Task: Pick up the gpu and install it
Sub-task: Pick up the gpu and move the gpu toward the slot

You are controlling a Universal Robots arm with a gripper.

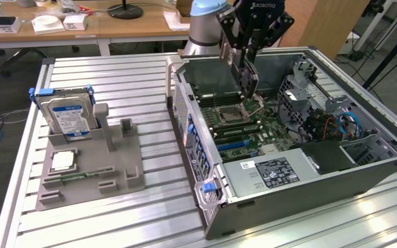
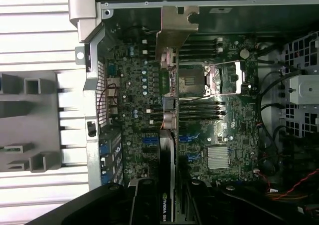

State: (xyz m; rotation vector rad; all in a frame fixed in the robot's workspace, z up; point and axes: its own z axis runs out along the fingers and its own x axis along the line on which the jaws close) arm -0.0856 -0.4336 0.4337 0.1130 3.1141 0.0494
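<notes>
The gpu (image 1: 245, 77) is a slim dark card that hangs edge-down above the open computer case (image 1: 364, 85), over the motherboard (image 1: 248, 129). My gripper (image 1: 248, 49) is shut on its upper edge. In the wrist view the gpu (image 2: 167, 150) appears edge-on, running from between my fingers (image 2: 144, 202) out to its silvery bracket (image 2: 174, 30) near the case's rear wall. It hovers clear of the motherboard (image 2: 132, 100), beside the processor socket (image 2: 207, 80) and the memory slots.
A grey parts holder (image 1: 91, 170) lies on the slatted aluminium table (image 1: 116, 77) at the exterior view's left. It carries a hard drive with a blue label (image 1: 67, 116), a square chip (image 1: 62, 161) and a green memory strip (image 1: 78, 177). Cables and drive cages (image 1: 336, 124) fill the case's right side.
</notes>
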